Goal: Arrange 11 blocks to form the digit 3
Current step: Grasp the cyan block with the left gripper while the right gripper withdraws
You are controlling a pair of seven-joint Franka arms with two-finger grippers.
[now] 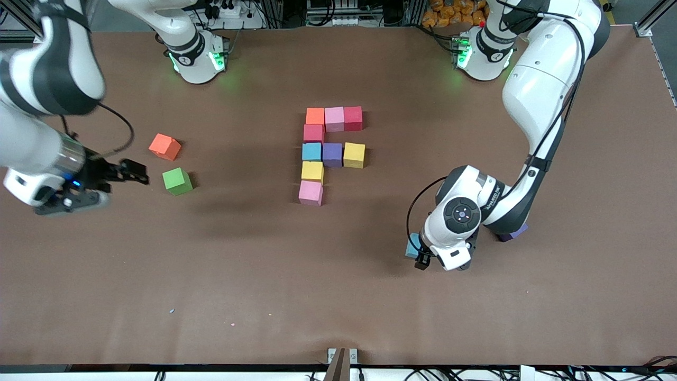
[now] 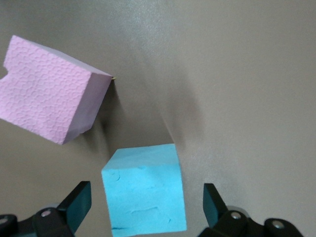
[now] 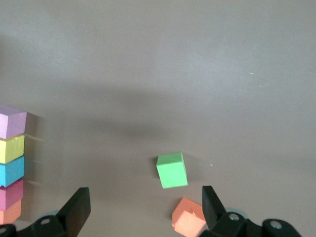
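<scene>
Nine of the blocks stand joined mid-table: orange, pink and red in a row, then a column down to a pink block, with purple and yellow branching off. My left gripper is low over the table, open around a light blue block, with gaps on both sides. A pale pink block lies close by. My right gripper hangs open beside the green cube. An orange-red block lies near it.
A purple-looking cube corner peeks out under the left arm's elbow. The brown table stretches bare toward the front camera. The column of joined blocks shows at the edge of the right wrist view.
</scene>
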